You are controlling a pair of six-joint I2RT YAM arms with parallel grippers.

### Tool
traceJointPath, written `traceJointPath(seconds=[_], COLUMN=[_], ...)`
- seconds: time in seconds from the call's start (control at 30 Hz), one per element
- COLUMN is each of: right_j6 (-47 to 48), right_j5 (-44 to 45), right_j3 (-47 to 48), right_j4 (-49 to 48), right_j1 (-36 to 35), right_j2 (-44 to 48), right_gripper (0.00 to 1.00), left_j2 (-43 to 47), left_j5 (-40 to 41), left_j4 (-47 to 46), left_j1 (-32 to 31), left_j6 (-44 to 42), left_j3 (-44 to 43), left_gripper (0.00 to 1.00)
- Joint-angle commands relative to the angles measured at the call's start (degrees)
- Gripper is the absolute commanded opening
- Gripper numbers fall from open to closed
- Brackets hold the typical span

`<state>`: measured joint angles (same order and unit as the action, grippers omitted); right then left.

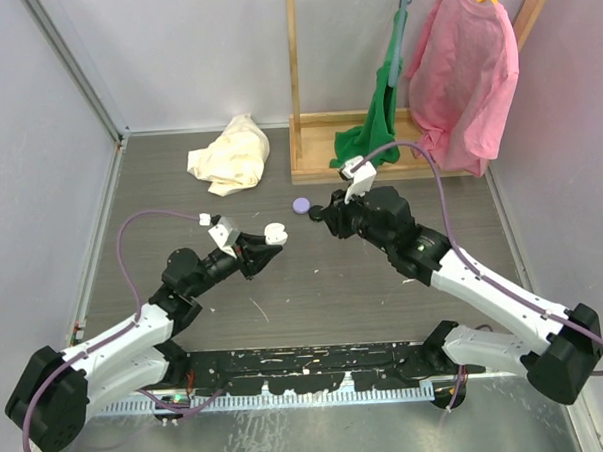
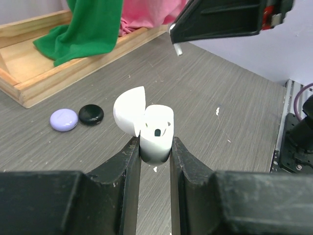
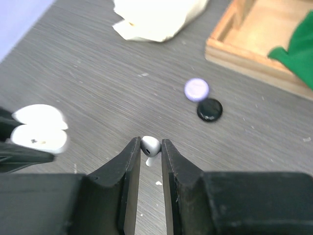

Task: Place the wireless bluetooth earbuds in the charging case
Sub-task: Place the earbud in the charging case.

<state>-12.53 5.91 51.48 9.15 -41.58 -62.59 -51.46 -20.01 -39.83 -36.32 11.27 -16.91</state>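
Left gripper (image 2: 155, 147): fingers clamped on the lower body of the charging case (image 2: 157, 128), apparently lifted off the tabletop (image 2: 234, 98), with the hinged lid tipped open.

Right gripper (image 3: 149, 148): fingers pinched on one earbud (image 3: 150, 145), stem down, well apart from the case.

Judgement: line the stem up over the open socket, descend straight, hold the case level, and release only once the earbud is seated.

Case is white, glossy and rounded, with a dark socket showing inside. Earbud is white, smooth and likely slippery.
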Motion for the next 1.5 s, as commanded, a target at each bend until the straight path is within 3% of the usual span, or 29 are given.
traceJointPath(seconds=[0.0, 0.47, 0.93, 1.47], right_j6=[3.5, 6.5, 5.8, 5.3], right_j5=[-2.2, -8.7, -13.1, -15.4], right_j3=[-2.2, -9.7, -10.5, -11.8], right_j4=[-12.2, -31.1, -35.9, -37.3], right_j1=[-2.8, -9.2, -9.6, -10.4], right_j2=[5.0, 8.8, 7.1, 6.6], right_gripper=[0.2, 0.2, 0.2, 0.19], left_j2=[-2.3, -6.8, -6.9, -4.0], left_j5=[-3.9, -10.8, -12.7, -7.9], left_j4=[-8.9, -14.9, -16.0, -15.8], left_j1=[-0.1, -0.2, -0.2, -0.1], left_j6=[0.6, 4.0, 6.7, 8.1], left_j3=[-3.5, -7.9, -8.3, -6.9], left_gripper=[0.07, 0.07, 0.07, 0.06])
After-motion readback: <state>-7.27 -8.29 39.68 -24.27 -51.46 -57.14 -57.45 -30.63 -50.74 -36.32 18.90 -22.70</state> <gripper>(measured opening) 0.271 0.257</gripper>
